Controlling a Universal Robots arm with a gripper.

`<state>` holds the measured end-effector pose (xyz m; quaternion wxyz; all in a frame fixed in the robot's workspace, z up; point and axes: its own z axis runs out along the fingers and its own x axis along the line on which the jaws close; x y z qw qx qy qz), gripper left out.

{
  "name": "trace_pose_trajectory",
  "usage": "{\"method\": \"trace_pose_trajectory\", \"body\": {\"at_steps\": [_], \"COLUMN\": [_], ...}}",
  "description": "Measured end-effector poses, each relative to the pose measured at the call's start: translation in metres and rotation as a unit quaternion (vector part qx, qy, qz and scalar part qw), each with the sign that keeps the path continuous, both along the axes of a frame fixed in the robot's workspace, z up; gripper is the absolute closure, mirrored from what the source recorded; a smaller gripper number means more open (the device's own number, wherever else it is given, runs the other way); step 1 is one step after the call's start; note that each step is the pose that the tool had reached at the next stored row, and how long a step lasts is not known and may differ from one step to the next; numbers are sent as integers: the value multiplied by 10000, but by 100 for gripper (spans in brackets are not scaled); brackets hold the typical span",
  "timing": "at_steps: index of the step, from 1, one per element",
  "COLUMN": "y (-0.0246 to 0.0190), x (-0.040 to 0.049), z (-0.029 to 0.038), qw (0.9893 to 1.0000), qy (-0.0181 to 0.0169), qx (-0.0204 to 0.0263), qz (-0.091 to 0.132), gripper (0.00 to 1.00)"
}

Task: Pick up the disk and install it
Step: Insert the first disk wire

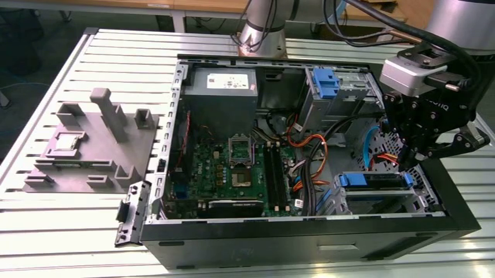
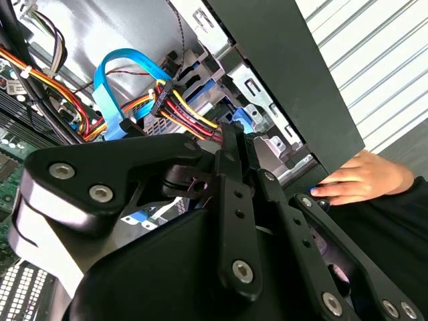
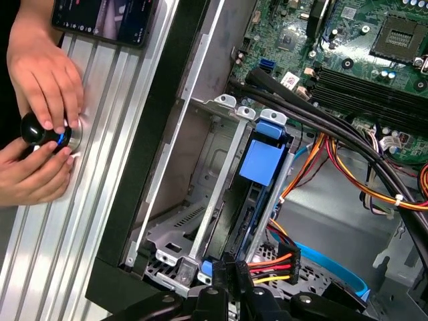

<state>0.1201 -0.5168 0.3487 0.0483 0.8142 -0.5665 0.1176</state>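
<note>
Risks snagging the red-yellow-black wire bundle (image 3: pixel 275 264) pinched in the black gripper's fingers over the blue-framed grey metal disk (image 3: pixel 262 164) at the open black computer case's (image 1: pixel 309 234) 4 o'clock, cocking it in the silver bay (image 3: pixel 200 200).

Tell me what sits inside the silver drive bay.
In the first wrist view the silver drive bay holds the disk, on edge in its blue carrier. The slots beneath are hidden by the tool.
</note>
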Motion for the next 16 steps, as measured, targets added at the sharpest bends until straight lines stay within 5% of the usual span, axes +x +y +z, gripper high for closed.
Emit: {"method": "trace_pose_trajectory", "body": {"at_steps": [7,16], "y": [0,-1], "x": [0,0], "z": [-3,-25], "qw": [9992,9948], "qy": [0,2], "qx": [0,23], "qz": [-391,-1015], "gripper": [83,83]}}
